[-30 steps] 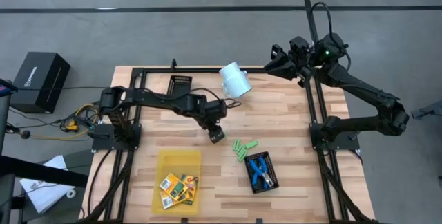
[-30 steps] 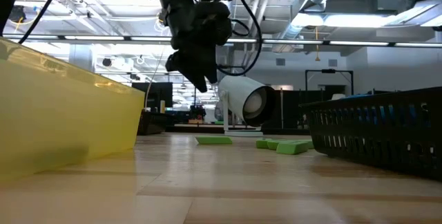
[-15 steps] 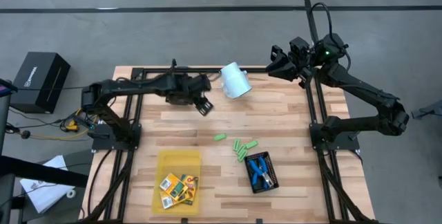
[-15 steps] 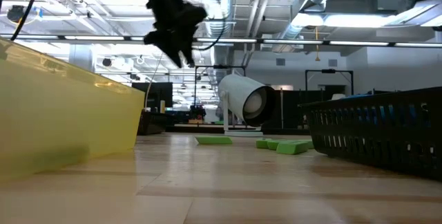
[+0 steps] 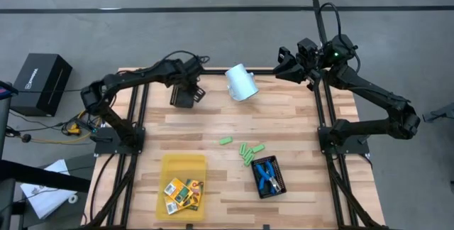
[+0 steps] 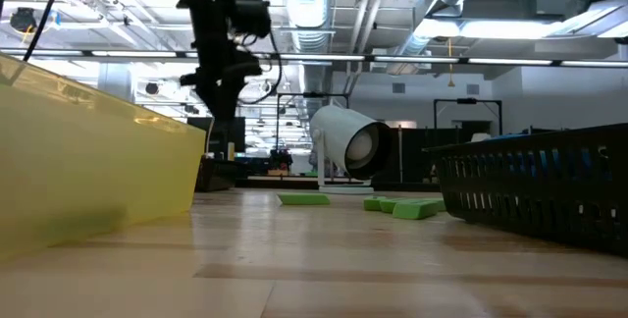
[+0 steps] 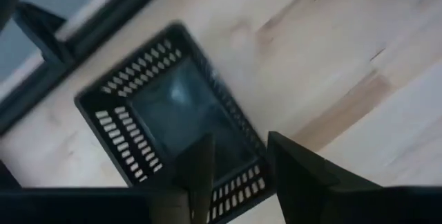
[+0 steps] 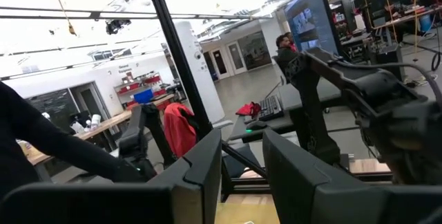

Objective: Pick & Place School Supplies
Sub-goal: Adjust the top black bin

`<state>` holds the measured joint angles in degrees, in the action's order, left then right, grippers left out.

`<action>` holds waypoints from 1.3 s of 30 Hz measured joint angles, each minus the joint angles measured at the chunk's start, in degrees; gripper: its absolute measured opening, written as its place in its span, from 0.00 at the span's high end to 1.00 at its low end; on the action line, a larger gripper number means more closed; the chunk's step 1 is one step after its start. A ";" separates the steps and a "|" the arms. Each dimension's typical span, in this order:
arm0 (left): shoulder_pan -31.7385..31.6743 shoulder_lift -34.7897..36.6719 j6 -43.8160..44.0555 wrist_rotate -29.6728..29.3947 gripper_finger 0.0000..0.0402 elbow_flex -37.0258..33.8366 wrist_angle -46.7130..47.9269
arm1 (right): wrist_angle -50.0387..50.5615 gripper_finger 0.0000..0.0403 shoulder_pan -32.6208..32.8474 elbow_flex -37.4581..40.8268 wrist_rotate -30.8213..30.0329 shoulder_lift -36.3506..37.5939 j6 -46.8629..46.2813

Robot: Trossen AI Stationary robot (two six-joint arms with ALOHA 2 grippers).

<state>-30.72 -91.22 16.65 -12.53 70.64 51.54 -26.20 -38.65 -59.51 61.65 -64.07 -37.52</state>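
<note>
A: From above: left gripper (image 5: 186,95) over black mesh tray (image 5: 184,88), back-left. Green pieces (image 5: 248,152) mid-table, near the pliers basket (image 5: 269,177).
B: Left wrist: fingers (image 7: 200,172) apart, empty, likely lining up. Right gripper (image 8: 242,169) parked back-right, slightly parted, empty.

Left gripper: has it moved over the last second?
Yes. The left gripper has swung from near the green pieces toward the table's far-left part, and now hangs over the empty black mesh tray.

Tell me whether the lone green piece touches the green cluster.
Apart. The high view shows bare wood between the lone green piece and the green cluster.
</note>
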 joint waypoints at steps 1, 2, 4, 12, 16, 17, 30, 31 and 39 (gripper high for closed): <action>-0.44 0.00 -0.09 0.08 0.70 -0.84 -0.17 | 0.00 0.75 0.00 0.00 0.00 0.00 0.00; -0.80 -0.01 -0.14 0.12 0.72 -1.59 -0.24 | 0.00 0.75 0.00 0.00 0.00 0.00 0.00; -1.23 -0.02 -0.16 0.28 0.75 -2.81 -0.54 | 0.00 0.75 0.00 0.00 -0.02 0.00 0.00; -1.31 -0.02 0.01 0.43 0.86 -7.45 -7.35 | 0.00 0.75 -0.02 0.00 -0.28 0.00 -0.02; -1.95 -0.02 0.14 1.23 0.89 -9.39 -8.19 | 0.04 0.75 -0.02 0.00 -0.41 0.00 -0.02; -2.21 -0.02 0.23 1.62 0.90 -9.87 -8.19 | 0.19 0.75 -0.02 0.00 -0.49 0.00 -0.02; -4.19 -0.05 0.26 4.94 0.97 -14.75 -9.34 | 0.42 0.75 -0.02 0.00 -1.75 0.00 -1.52; -4.19 -0.07 0.26 4.94 0.97 -15.01 -9.41 | 0.42 0.75 -0.02 0.00 -1.75 0.00 -1.52; -4.01 -0.07 0.35 7.07 0.98 -16.34 -9.67 | 0.42 0.75 -0.02 0.00 -1.75 0.00 -1.53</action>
<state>-34.74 -91.29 17.00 -5.46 54.29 41.87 -25.78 -38.68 -59.51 59.90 -64.07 -39.05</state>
